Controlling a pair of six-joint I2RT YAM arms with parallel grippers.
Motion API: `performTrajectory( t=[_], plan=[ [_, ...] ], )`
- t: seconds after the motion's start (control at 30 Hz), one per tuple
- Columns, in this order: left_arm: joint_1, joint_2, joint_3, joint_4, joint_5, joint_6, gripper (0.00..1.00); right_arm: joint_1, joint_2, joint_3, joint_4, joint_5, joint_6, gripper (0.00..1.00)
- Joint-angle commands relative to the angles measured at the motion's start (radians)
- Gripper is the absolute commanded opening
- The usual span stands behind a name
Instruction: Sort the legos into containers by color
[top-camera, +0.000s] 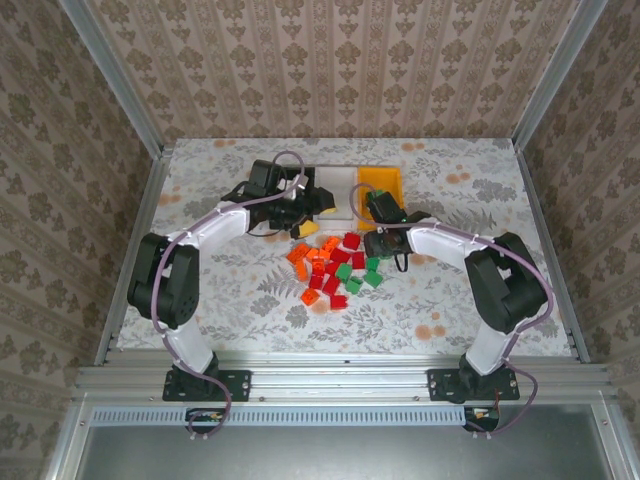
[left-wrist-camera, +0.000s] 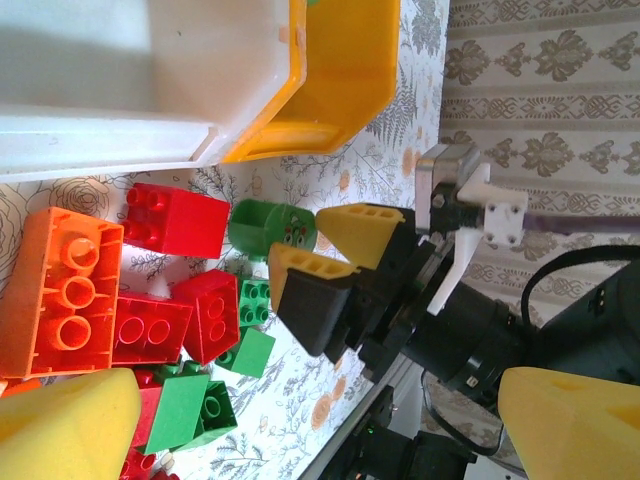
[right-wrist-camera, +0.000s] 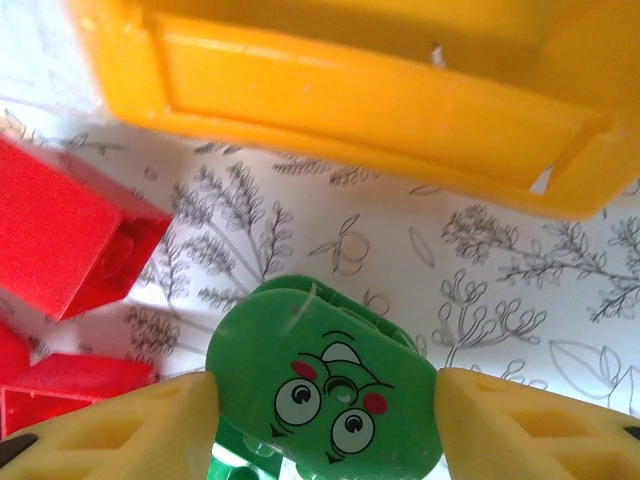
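**Item, nearest.** Two arm bases (top-camera: 200, 385), sitting bolted at the edge of the table (top-camera: 230, 300), on my side of the lego pile (top-camera: 335, 270), one off to each side of it.

**Item.** The lego pile itself, lying loose on the flowered tabletop at mid-table. Red, orange and green bricks are jumbling together, with orange ones gathering along its left edge and green ones along its right.

**Item.** Right gripper (right-wrist-camera: 322, 385), hanging at the pile's far right corner.
- Its yellow fingers (right-wrist-camera: 120, 430) are standing partly apart, with a green face-printed brick (right-wrist-camera: 300, 330) sitting between them.
- Both pads are looking as if they touch its sides. Whether they are squeezing it or merely flanking it, I cannot tell.
- The brick is lying just on the pile's side of the yellow-orange bin (top-camera: 385, 178).

**Item.** Left gripper (left-wrist-camera: 315, 390), hovering at the pile's far left corner with its fingers spreading wide apart and carrying nothing. A large orange brick (left-wrist-camera: 65, 290) and red bricks (left-wrist-camera: 175, 220) are lying beneath it.

**Item.** White bin (top-camera: 340, 180), sitting just beyond the pile, with the yellow-orange bin standing right beside it on the right.

**Item, farthest.** Patterned wallpaper (top-camera: 330, 70), rising behind the bins.
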Motion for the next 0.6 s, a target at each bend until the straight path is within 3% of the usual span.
performTrajectory(
  t=[0.0,0.33,0.57],
  plan=[
    [0.002,0.011,0.010,-0.011,0.005,0.023,1.00,-0.022,0.035,0.008,0.007,-0.015,-0.014,0.59],
    [0.003,0.018,0.009,-0.007,0.005,0.020,1.00,-0.028,-0.014,-0.032,-0.053,0.072,0.015,0.58],
    [0.003,0.019,0.007,-0.002,0.008,0.015,1.00,-0.028,-0.137,-0.071,-0.061,-0.003,0.055,0.59]
  ],
)
